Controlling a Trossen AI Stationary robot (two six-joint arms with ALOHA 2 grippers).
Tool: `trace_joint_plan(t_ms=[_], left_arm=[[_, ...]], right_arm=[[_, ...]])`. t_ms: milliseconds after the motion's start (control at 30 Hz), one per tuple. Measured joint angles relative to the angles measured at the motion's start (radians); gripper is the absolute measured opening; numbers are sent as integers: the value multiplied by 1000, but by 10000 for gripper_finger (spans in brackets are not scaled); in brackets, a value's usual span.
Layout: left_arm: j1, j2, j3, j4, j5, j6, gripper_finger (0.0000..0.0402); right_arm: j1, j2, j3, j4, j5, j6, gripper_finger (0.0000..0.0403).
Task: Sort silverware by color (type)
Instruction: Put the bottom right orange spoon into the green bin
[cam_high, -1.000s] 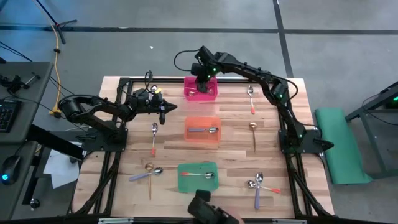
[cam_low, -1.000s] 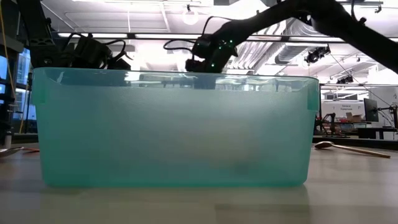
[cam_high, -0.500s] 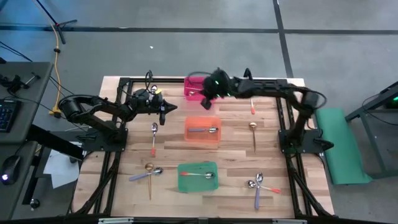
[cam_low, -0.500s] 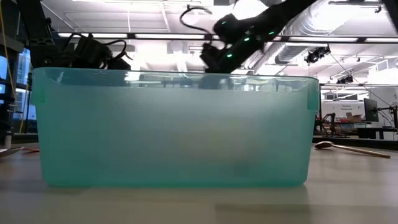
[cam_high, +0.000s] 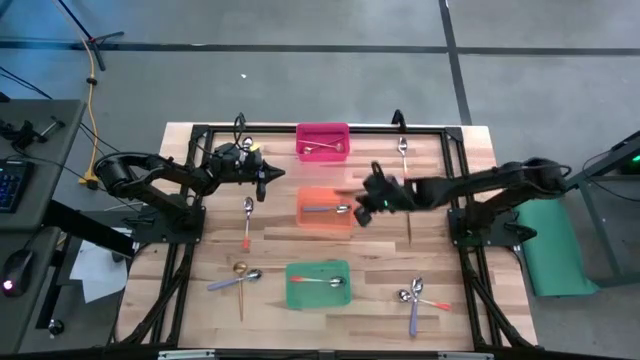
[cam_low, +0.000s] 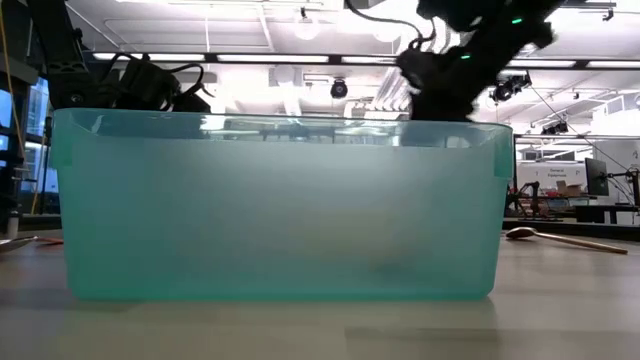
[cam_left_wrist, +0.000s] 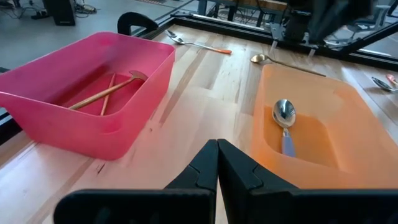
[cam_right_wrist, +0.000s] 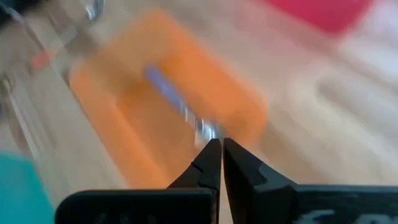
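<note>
The silverware is small spoons. Two gold ones (cam_left_wrist: 106, 93) lie in the pink bin (cam_high: 323, 142). A purple-handled one (cam_left_wrist: 285, 124) lies in the orange bin (cam_high: 325, 208), and an orange-red-handled one (cam_high: 320, 282) in the green bin (cam_high: 318, 290). More spoons lie loose on the table: (cam_high: 247, 218), (cam_high: 238, 280), (cam_high: 403, 155), (cam_high: 408, 212), (cam_high: 415, 295). My right gripper (cam_high: 362, 205) hovers shut and empty at the orange bin's right end. My left gripper (cam_high: 268, 176) waits shut and empty, left of the pink and orange bins.
A black frame (cam_high: 200, 130) runs round the wooden table. In the low view the green bin (cam_low: 280, 210) fills the foreground and hides most of the table behind it. Bare wood lies between the bins and to both sides of them.
My right gripper has swept from above the pink bin at the far edge toward the near and right, sinking a little and rolling about its own line. It now stands by the orange bin's right end. The spoons and bins have kept their places.
</note>
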Motion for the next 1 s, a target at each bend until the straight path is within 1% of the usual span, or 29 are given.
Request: trace_joint_plan(t_ms=[67, 133, 300, 400, 500, 633, 767, 867, 1000], left_arm=[[-6, 0, 0, -2, 0, 0, 0], [-13, 0, 0, -2, 0, 5, 0], [-33, 0, 0, -5, 0, 15, 0], [-48, 0, 0, -13, 0, 25, 0], [-65, 0, 0, -18, 0, 50, 0], [-83, 0, 0, -18, 0, 72, 0], [-101, 0, 0, -34, -1, 78, 0], [-115, 0, 0, -53, 0, 78, 0], [-140, 0, 0, -65, -1, 78, 0]], right_arm=[[66, -1, 4, -86, 35, 79, 0], [125, 2, 16, -159, 49, 139, 0], [259, 4, 23, -193, 56, 266, 0], [333, 4, 23, -196, 41, 343, 4], [409, 4, 23, -217, 31, 437, 23], [510, 4, 23, -232, 25, 537, 68], [586, 5, 23, -233, 8, 594, 108], [628, 5, 23, -234, -24, 619, 123], [674, 13, 26, -244, -69, 621, 126]])
